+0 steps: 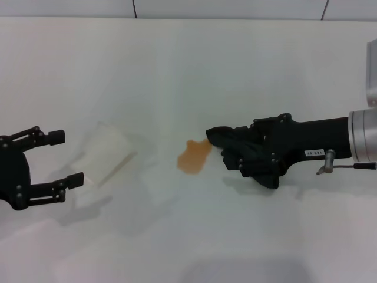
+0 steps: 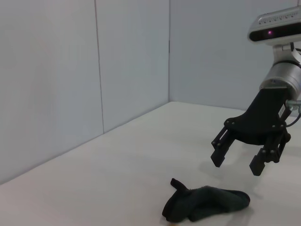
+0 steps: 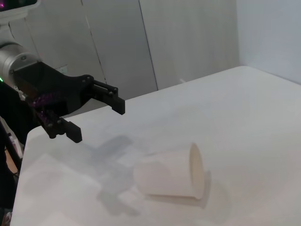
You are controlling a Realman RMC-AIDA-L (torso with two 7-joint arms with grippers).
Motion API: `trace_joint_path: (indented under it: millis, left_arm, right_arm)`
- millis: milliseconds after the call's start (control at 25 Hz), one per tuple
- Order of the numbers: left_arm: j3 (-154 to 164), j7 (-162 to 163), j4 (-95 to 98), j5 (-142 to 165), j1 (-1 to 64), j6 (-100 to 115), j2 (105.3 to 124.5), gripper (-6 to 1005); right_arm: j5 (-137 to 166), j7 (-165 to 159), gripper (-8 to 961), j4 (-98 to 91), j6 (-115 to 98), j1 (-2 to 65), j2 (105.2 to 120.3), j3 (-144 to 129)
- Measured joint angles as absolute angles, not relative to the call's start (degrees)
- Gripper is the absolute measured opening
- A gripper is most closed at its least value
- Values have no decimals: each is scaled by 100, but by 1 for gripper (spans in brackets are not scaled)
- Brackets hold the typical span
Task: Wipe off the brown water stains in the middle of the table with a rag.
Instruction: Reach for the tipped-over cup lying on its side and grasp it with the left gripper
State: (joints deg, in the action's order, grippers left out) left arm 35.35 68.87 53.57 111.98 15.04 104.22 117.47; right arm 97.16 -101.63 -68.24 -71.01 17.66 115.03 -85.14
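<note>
The right gripper (image 2: 244,160), fingers open, is hovering over the rag (image 1: 221,137) beside the stain (image 1: 193,156); left gripper (image 1: 62,158) is idling open.

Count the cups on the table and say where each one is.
1. A single white cup lies on its side on the table, between the open left gripper and the brown stain. Nothing suggests another is hidden.

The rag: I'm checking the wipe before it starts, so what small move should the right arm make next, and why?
Probably lower the right gripper onto the rag and close. Its jaws are open and hover above the rag, which lies loose on the table beside the brown water stains, not yet wiped. The left gripper waits open near the tipped cup.
</note>
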Motion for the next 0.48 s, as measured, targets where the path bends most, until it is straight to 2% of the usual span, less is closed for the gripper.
trace_joint_path:
  millis: [360,480]
  left_arm:
    - [3516,7621,5818,11268,1583,10407,11633,875]
    - [3513,8125,6222,11368,1621,10402,11500,875]
  right_arm:
    - [9671,-10182,691,-6820,-7121,1766,11505,-8529]
    - [9656,-10194,691,-6820,-7126,1766,11505,-8533]
